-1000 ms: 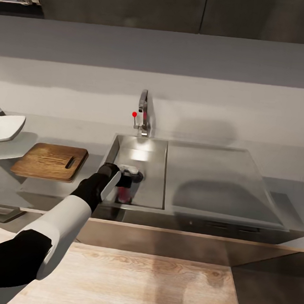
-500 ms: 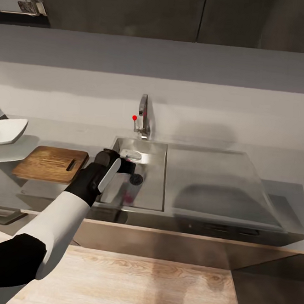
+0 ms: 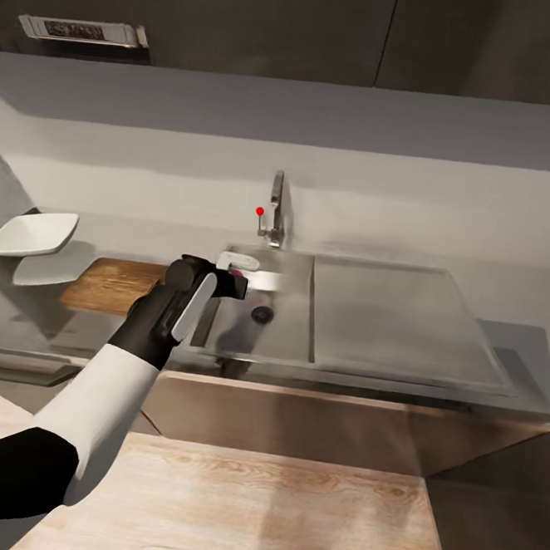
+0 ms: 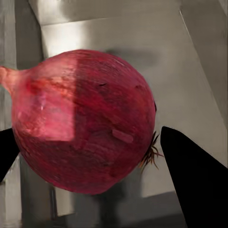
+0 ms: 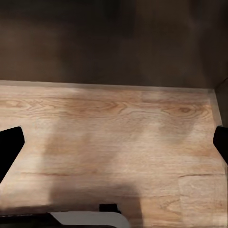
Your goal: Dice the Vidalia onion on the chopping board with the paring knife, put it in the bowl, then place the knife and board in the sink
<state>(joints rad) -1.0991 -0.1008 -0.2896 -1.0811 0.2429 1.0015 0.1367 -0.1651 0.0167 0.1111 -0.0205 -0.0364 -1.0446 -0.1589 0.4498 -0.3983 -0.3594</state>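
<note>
- Against the head picture half a second back, the left gripper (image 3: 232, 265) has risen from low in the rectangular grey steel sink (image 3: 283, 330) to its rear rim; the round drain is now uncovered, and the whole view has swung, so the fixtures sit further right.
- The long glossy grey countertop (image 3: 511, 341) runs below a pale wall and dark upper cabinets; the curved steel tap with a red knob (image 3: 274, 211) stands behind the basin.
- The dark brown wooden chopping board (image 3: 111, 284) lies left of the sink, partly behind the arm; the shallow white squarish bowl (image 3: 33, 233) sits beyond it.
- The round reddish-pink Vidalia onion (image 4: 84, 121) is clamped between the left gripper's two dark fingers (image 4: 192, 183), held above the steel basin.
- The right gripper (image 5: 116, 142) hangs over light wood flooring, fingers spread wide, holding nothing.
</note>
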